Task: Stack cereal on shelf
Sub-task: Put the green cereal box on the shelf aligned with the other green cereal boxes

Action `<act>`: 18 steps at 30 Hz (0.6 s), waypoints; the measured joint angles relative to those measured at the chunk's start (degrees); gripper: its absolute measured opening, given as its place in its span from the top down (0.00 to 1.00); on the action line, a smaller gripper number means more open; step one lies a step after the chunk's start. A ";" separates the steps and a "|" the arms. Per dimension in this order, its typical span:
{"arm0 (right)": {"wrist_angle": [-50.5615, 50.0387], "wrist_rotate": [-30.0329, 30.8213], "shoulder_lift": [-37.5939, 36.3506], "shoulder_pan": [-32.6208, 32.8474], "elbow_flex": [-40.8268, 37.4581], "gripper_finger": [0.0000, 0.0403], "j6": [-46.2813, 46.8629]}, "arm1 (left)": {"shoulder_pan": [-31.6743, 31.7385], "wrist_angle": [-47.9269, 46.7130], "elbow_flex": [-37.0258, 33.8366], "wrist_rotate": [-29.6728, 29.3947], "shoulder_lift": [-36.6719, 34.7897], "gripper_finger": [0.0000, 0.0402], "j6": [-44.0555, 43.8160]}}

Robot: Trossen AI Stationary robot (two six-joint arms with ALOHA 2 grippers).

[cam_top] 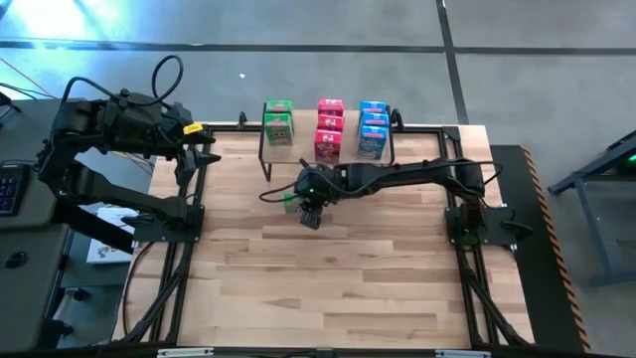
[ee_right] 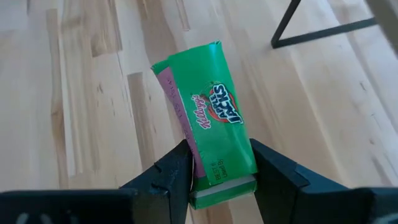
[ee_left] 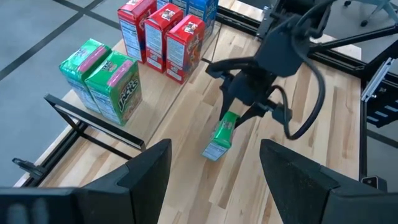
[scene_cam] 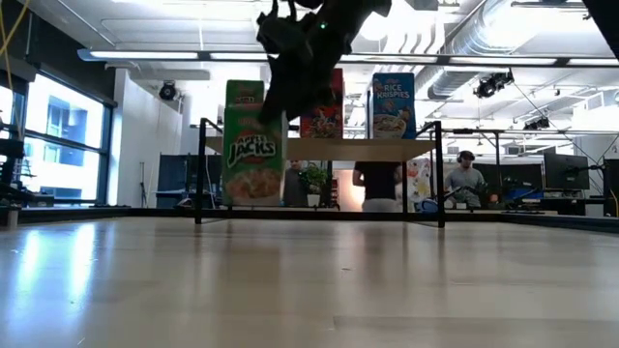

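The shelf (scene_cam: 406, 149) stands at the table's far edge. On it are two green cereal boxes (cam_top: 278, 121), three red ones (cam_top: 329, 129) and three blue ones (cam_top: 373, 127). In front of the shelf, my right gripper (ee_right: 221, 186) is shut on a third green cereal box (ee_right: 208, 118), which also shows in the low view (scene_cam: 251, 155) and the left wrist view (ee_left: 221, 138). My left gripper (ee_left: 214, 186) waits open and holding nothing, high above the table's far left corner (cam_top: 204, 149). My right gripper pinches the green box at its upper end (ee_right: 217, 171), one finger (ee_right: 174, 177) on each broad side. The fingers slant down from the table's right side. The box hangs below them, slightly tilted and clear of the table, its printed front toward the near edge.
Black frame bars (cam_top: 189, 249) run along the table's left and right sides. Bare wooden tabletop (cam_top: 328, 288) stretches from the shelf to the near edge. Beyond the table, people (scene_cam: 466, 174) stand in the room.
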 joint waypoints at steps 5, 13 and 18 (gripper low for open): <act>-0.30 -1.02 1.79 0.01 0.00 0.66 0.20 | 0.00 0.00 0.00 0.00 0.00 0.41 0.00; -1.06 -2.14 2.67 0.03 -0.02 0.66 0.42 | 0.01 0.00 0.00 0.00 0.00 0.41 0.00; -1.22 -3.04 3.27 0.08 -0.02 0.65 0.44 | 0.01 0.00 0.00 -0.01 0.00 0.41 0.00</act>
